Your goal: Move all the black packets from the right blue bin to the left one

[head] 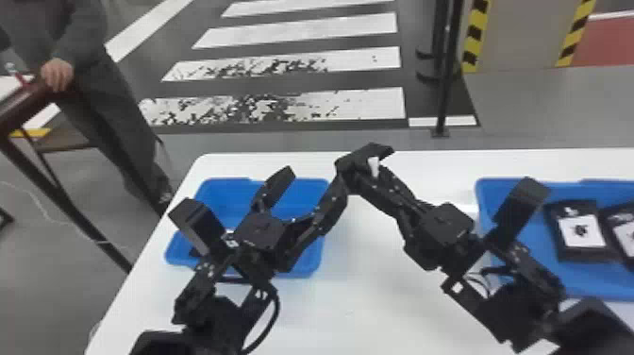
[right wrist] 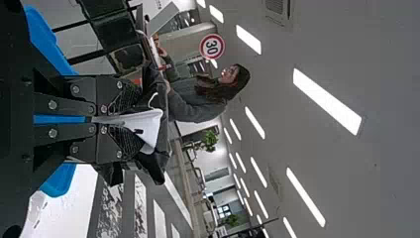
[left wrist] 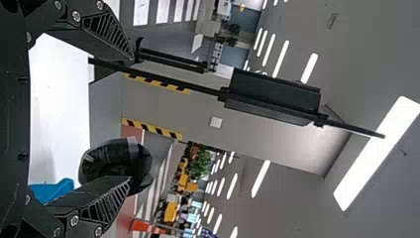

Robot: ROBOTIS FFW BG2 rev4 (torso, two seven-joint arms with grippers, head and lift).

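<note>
Grey floor [head: 306, 137] with wide white stripes [head: 302, 23] was behind the table [head: 368, 292]; the paint of two stripes was worn and flaky, like old skin. The table was smooth and white, with a rounded corner, and on it stood two shallow blue bins, glossy as plastic, the left bin [head: 302, 269] and the right bin [head: 594, 283].

With my right gripper [head: 365, 179] I was pinching one black packet [head: 358, 158], its two fingers closed upon it. It was soft and creased, with a little shine in the left wrist view, and a white label [right wrist: 143, 126] was bent between my fingers. In the head view, this packet appeared between the two bins, just beside one finger of my left gripper [head: 313, 177]; if they touched, I cannot tell. That left gripper was empty, its two angular, ribbed fingers spread wide apart above the left bin.

Inside the right bin were lying two flat, dark packets [head: 573, 252] with square white labels [head: 582, 231], side by side.
</note>
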